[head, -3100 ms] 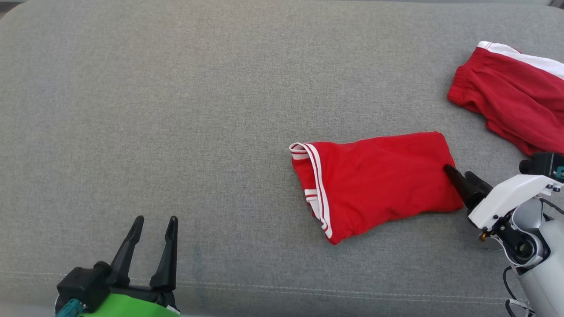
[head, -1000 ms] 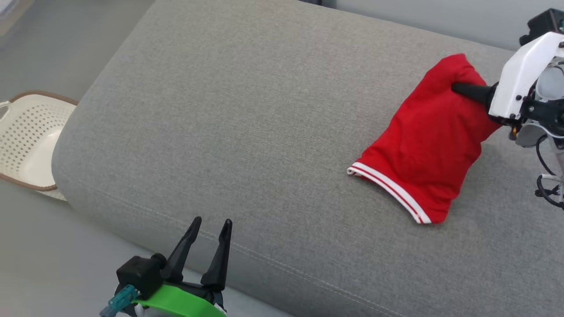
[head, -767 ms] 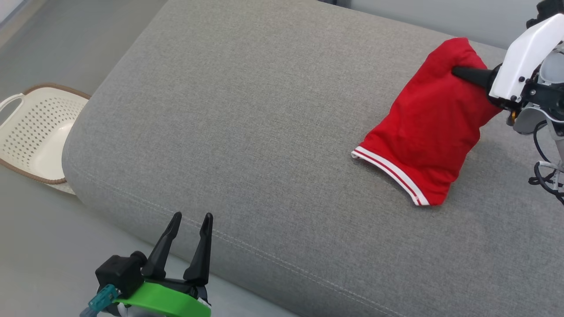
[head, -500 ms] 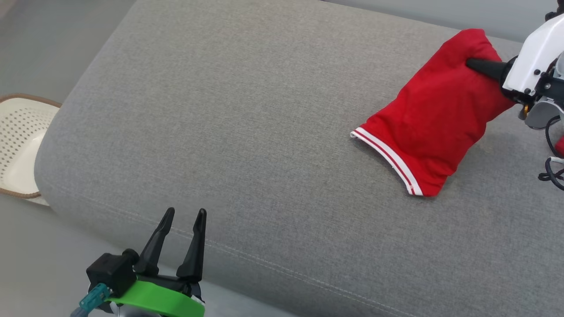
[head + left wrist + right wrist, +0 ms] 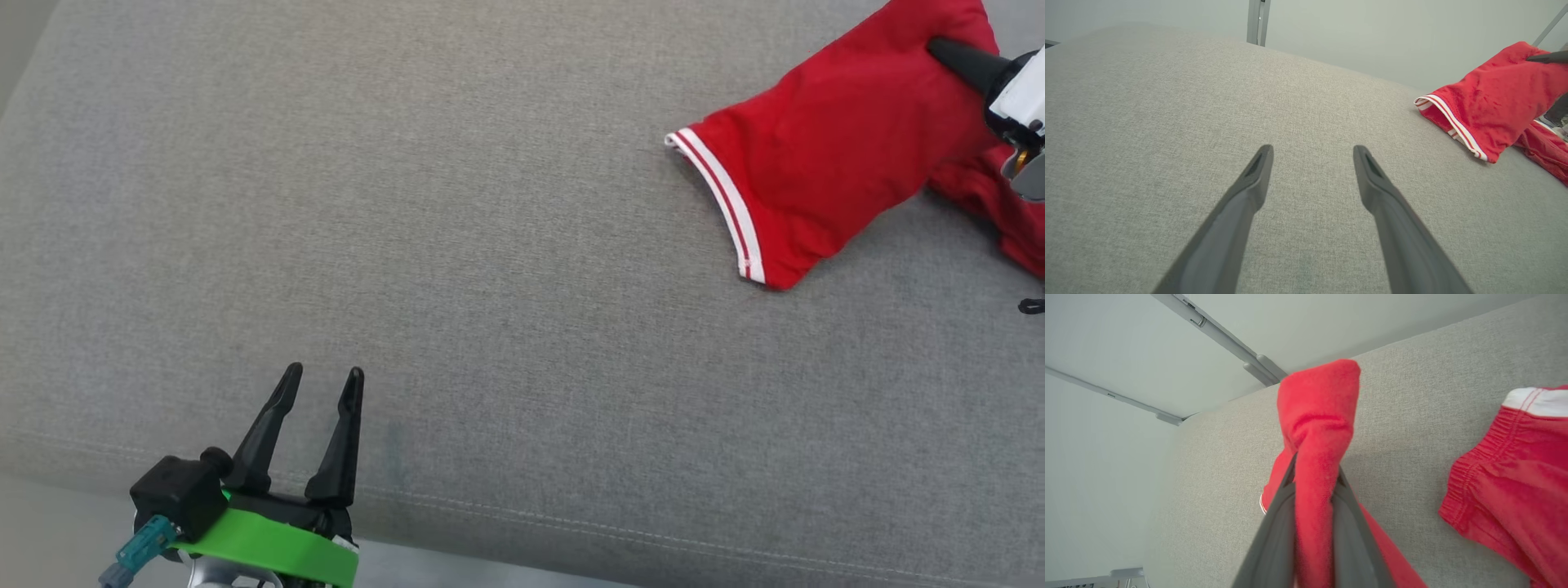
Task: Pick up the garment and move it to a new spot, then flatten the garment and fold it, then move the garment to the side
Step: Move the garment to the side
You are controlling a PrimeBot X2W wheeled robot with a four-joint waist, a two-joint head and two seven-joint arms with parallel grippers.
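Jaws of the right gripper (image 5: 1316, 465) are closed on a bunched fold of the bright red fabric garment with white stripes along its hem (image 5: 1318, 400); in the right wrist view the cloth is squeezed between the two dark fingers and stands up past their tips in a rounded knob. In the head view this gripper (image 5: 947, 51) sits at the upper right corner, and the garment (image 5: 833, 155) slopes away from it toward the lower left, the gripped end raised and the striped hem low on the grey woven upholstered cushion (image 5: 490, 245), where it appears to rest. Just beside the held piece, at the right edge of the head view, lies a second red garment (image 5: 996, 204), which the right wrist view shows to have a gathered waistband and a white band (image 5: 1506, 465), flat on the cushion. Well apart, at the lower left near the cushion's stitched front edge, the left gripper (image 5: 322, 376) on its green wrist stands open with nothing between its fingers. Its own wrist view shows the spread fingers over bare cushion (image 5: 1312, 151), with the held garment (image 5: 1494, 98) far off at the upper right.
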